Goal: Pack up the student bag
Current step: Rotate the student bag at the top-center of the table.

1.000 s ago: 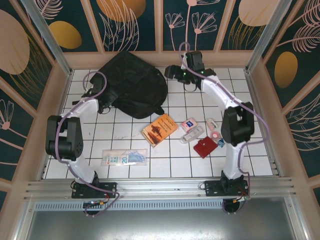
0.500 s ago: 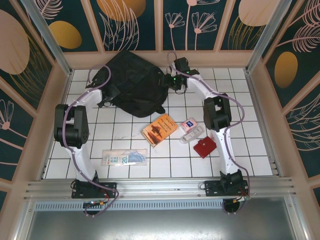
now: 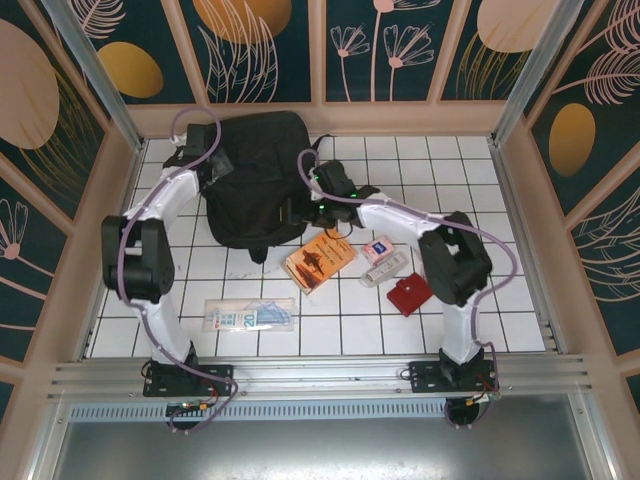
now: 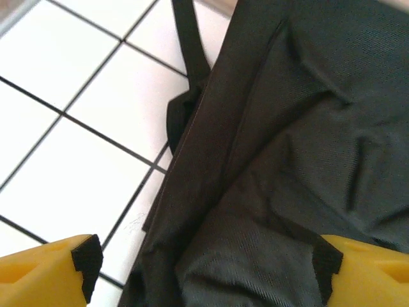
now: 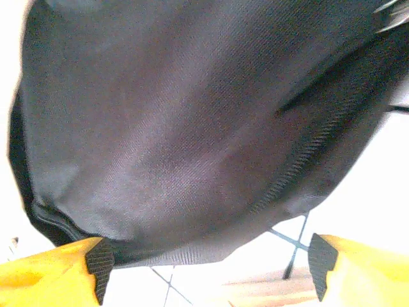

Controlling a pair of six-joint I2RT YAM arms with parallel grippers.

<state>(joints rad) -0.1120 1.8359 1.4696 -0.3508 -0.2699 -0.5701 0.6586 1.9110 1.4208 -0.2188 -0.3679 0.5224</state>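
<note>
While the student bag (image 3: pixel 255 180) lies flat on the white-tiled desk (image 3: pixel 450 180), we see one arm reaching to each of its long sides. The bag is a large black backpack. Its long axis runs from the back wall toward the arms' bases, and its rounded end, with a small loop, points toward the bases.

The left claw (image 3: pixel 205 165) sits at the bag's left edge, toward its far end. From the left wrist we see this claw (image 4: pixel 206 262) spread wide and holding nothing. One yellow finger is over bare tile and the other over black fabric, so the bag's side seam and a strap run up between them.

The right claw (image 3: pixel 300 208) sits at the bag's right edge, toward its near end. From the right wrist this claw (image 5: pixel 208 258) is also spread wide and empty. The bag's curved dark edge lies just ahead of the fingertips.

Both claws are just beside the bag, and neither is clearly closer. We judge the next move depends on this flanking: each claw meets the bag's edge side-on, from opposite sides.

An orange book (image 3: pixel 318 258) lies just off the bag's near right corner. A red wallet (image 3: pixel 408 294) lies farther out the same way. Both are on the right arm's side of the bag.
</note>
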